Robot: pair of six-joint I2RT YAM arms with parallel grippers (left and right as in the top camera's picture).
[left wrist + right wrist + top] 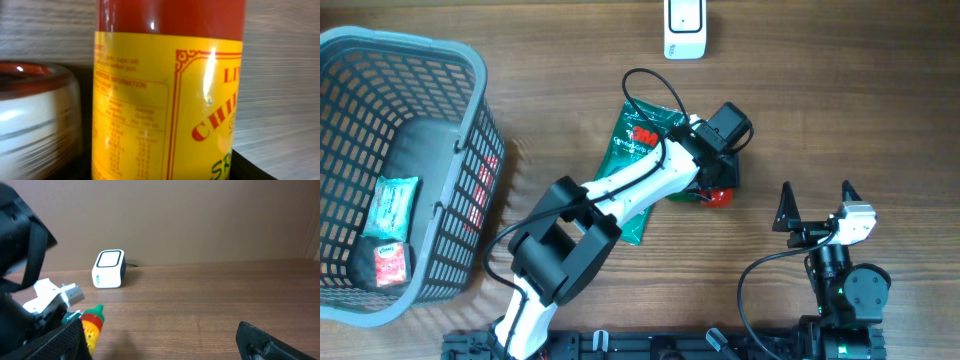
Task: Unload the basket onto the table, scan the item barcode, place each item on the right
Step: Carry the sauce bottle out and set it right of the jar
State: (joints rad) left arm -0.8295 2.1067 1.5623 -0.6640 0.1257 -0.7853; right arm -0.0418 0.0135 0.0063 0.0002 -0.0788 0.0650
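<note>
A chili sauce bottle [720,197] with a yellow label, red body and green tip is right of the table's middle. My left gripper [717,185] reaches over it from the left and is opening. The bottle's label [165,100] fills the left wrist view, with a dark finger [260,170] against its lower right side. In the right wrist view the bottle [92,325] points its green tip upward. No barcode shows. The white scanner [685,28] stands at the far edge, apart from the bottle. My right gripper [817,205] stands open and empty near the front right.
A green 3M packet [635,150] lies under the left arm. A grey mesh basket [470,70] at the left holds two packets [392,205]. A blurred white rounded thing [35,120] sits left of the bottle. The scanner [108,269] has a wall behind it.
</note>
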